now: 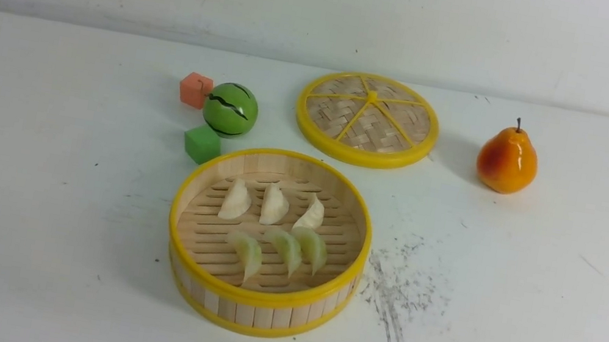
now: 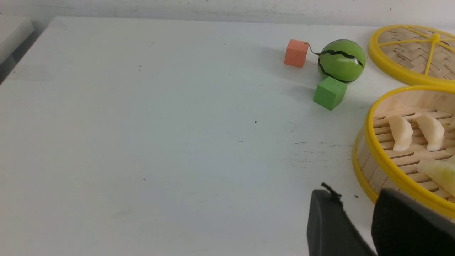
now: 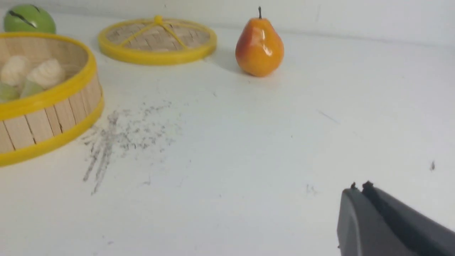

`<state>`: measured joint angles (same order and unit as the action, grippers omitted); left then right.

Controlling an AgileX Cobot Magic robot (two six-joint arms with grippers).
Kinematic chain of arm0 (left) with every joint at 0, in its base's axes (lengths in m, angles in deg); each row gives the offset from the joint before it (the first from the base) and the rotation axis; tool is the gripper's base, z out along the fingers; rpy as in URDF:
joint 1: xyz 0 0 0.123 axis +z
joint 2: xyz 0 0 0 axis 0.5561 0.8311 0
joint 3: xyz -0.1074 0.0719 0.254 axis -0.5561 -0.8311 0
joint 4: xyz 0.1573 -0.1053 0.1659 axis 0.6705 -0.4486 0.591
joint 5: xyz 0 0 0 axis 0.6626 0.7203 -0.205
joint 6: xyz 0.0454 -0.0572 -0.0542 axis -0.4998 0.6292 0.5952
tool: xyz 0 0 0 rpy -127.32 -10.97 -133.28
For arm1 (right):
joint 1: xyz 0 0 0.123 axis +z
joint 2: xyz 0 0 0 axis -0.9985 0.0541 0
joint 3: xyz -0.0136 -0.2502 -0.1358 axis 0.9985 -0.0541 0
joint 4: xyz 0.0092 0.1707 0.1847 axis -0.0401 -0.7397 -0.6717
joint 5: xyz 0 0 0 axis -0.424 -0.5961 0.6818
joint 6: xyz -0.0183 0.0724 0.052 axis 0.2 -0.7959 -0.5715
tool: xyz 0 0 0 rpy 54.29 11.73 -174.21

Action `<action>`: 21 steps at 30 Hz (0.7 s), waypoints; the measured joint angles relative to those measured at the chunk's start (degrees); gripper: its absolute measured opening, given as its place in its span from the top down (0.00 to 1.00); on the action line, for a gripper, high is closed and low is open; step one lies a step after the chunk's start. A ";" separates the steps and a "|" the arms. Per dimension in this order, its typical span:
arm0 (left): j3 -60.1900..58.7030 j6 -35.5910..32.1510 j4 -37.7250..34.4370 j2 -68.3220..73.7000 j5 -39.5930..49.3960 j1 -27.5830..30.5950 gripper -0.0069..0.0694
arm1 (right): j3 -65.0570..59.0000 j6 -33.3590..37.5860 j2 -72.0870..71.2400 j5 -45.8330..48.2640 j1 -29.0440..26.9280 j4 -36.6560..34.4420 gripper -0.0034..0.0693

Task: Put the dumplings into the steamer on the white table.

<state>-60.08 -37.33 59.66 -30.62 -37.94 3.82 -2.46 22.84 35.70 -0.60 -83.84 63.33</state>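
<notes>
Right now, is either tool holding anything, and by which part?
Nothing is held. The left tool is open and empty beside the steamer; the right tool is shut on nothing.

Six dumplings (image 1: 272, 227), two cubes (image 1: 199, 117), one steamer (image 1: 257, 307), lid (image 1: 367, 119), watermelon (image 1: 230, 109), pear (image 1: 507, 160).

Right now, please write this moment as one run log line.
dumplings: all six in steamer | lid: off, behind steamer | left gripper: open, empty | right gripper: shut, empty

No readable text, labels or numbers (anywhere in view)
</notes>
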 joint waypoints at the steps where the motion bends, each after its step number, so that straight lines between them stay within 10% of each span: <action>1: 0.00 0.00 0.00 0.00 0.00 0.00 0.66 | 0.00 0.00 0.00 1.23 -0.12 -0.06 0.95; 21: 0.00 0.00 0.00 0.00 0.00 0.00 0.64 | 0.41 0.00 0.00 6.71 -0.12 -0.41 0.93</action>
<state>-60.08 -37.33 59.66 -30.62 -37.94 3.82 -2.05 22.84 35.70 6.12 -83.96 62.93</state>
